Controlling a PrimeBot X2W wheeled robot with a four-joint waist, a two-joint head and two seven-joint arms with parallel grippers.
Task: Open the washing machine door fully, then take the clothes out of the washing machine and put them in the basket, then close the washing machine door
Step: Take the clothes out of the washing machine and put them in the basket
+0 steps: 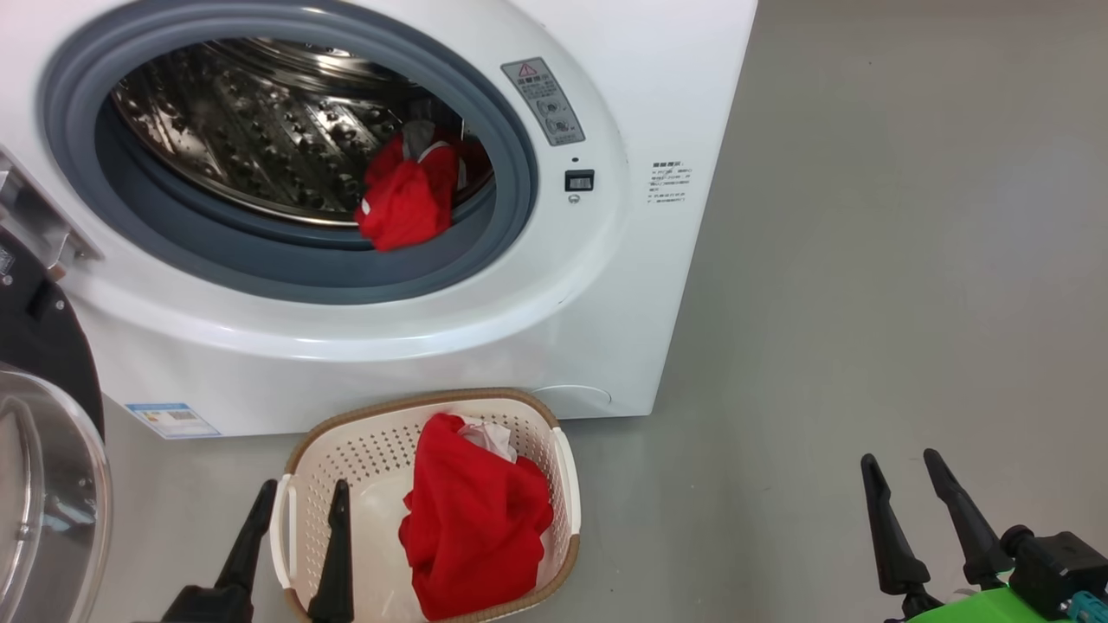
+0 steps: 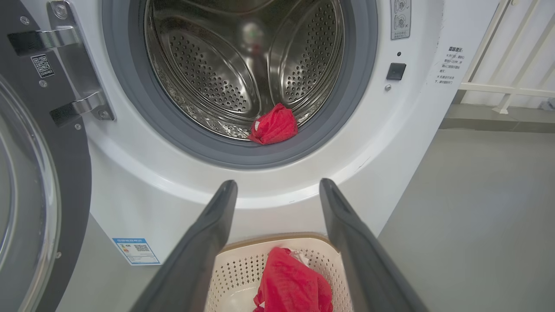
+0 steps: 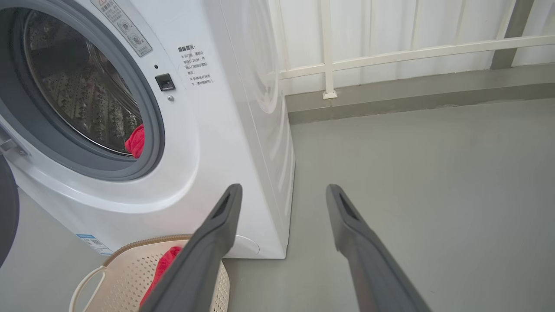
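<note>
The white washing machine [image 1: 658, 104] stands with its door [image 1: 39, 484] swung open at the left, glass bowl showing. One red garment [image 1: 407, 201] lies at the drum's front lip on the grey gasket, also seen as a red garment [image 2: 274, 125] and a red garment [image 3: 136, 141]. Another red garment [image 1: 474, 519] with a white part lies in the cream basket [image 1: 363, 433] on the floor before the machine. My left gripper [image 1: 301, 493] hangs open over the basket's left side, empty. My right gripper [image 1: 902, 463] is open and empty over bare floor, right of the machine.
Grey floor [image 1: 866, 303] spreads to the right of the machine. A white railing [image 3: 390, 56] and a low grey kerb run along the wall behind. The open door's hinges [image 2: 65, 69] sit at the machine's left edge.
</note>
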